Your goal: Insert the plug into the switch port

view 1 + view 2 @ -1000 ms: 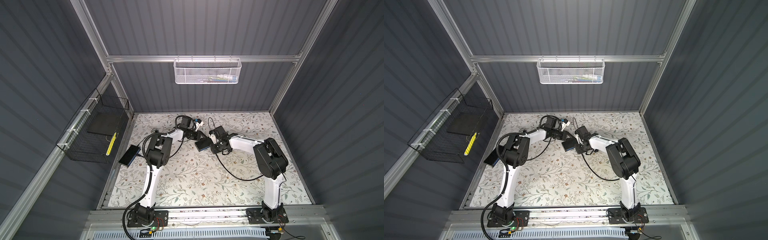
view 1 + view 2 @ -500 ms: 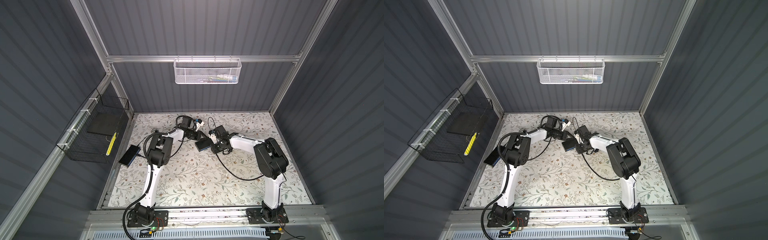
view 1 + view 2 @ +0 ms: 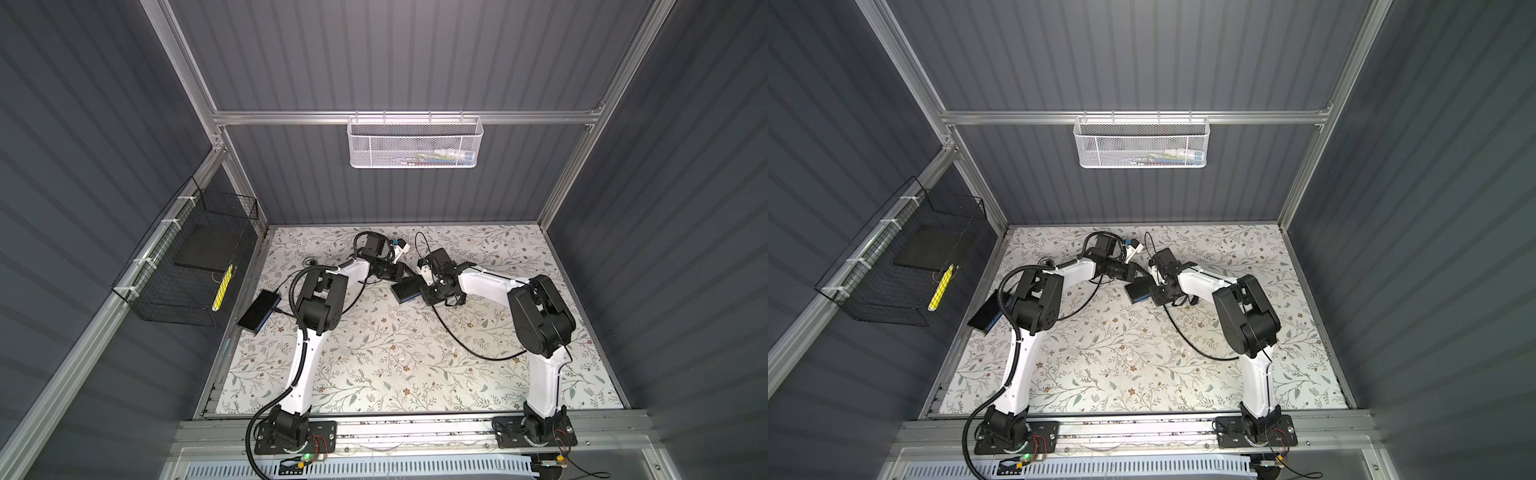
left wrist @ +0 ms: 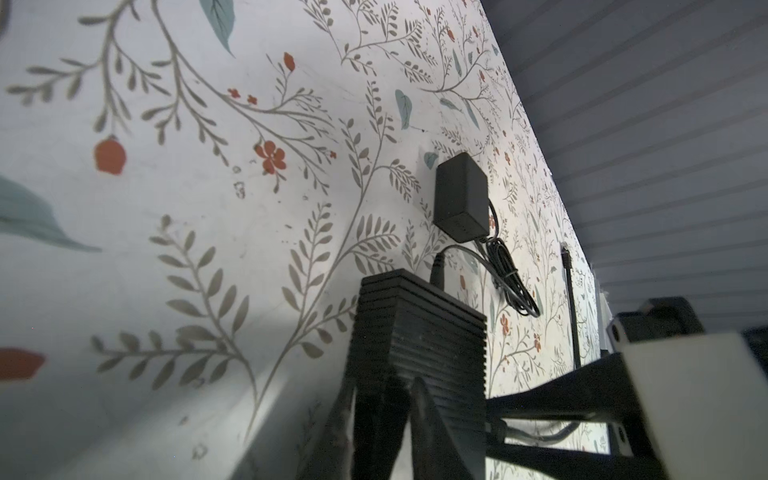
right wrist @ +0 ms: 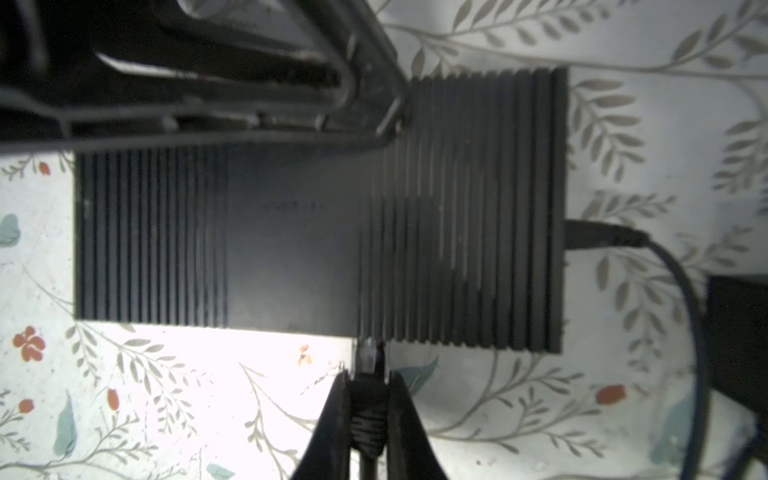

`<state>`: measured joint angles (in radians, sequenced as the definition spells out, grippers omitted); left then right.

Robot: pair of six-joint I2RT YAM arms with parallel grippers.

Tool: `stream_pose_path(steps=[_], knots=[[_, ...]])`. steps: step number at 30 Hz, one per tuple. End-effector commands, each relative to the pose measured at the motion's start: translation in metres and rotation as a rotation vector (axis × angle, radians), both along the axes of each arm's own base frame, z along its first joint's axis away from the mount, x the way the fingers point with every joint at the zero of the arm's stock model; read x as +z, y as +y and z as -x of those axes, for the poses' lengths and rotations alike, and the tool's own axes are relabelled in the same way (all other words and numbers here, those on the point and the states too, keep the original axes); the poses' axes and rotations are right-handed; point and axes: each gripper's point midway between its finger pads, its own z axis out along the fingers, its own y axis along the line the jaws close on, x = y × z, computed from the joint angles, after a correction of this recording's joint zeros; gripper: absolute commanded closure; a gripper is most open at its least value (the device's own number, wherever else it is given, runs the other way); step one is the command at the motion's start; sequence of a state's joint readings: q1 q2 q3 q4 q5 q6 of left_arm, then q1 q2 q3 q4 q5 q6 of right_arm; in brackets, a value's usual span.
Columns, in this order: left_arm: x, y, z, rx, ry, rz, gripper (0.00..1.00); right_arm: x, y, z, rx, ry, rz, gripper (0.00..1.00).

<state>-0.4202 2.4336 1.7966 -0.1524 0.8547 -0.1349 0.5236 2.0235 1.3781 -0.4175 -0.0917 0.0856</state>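
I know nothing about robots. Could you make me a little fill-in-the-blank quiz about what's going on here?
1. The right hand pinches a clear plug with a ____ boot.
2. The flat black ribbed box gripped by the left hand has one long ____ side.
3. The mesh basket on the back wall is ____.
Missing words: black; blue; white.
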Motion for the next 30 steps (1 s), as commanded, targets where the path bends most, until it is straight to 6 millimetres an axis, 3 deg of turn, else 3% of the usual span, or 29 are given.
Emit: stream_pose_path(steps=[1,12,20,30], knots=[[-0.007,-0.013,0.017,-0.06,0.049,0.024,0.77,0.004,0.0,-0.014,-0.044,-0.028,0.004,0.92],[-0.008,-0.019,0.024,-0.077,0.053,0.031,0.77,0.001,0.001,-0.012,-0.026,-0.025,0.016,0.92],[-0.014,-0.032,0.044,-0.115,0.076,0.038,0.79,0.009,0.007,-0.026,-0.008,-0.051,0.016,0.92],[-0.023,-0.03,0.053,-0.118,0.108,0.037,0.81,0.008,0.008,-0.034,-0.035,-0.081,-0.002,0.93]])
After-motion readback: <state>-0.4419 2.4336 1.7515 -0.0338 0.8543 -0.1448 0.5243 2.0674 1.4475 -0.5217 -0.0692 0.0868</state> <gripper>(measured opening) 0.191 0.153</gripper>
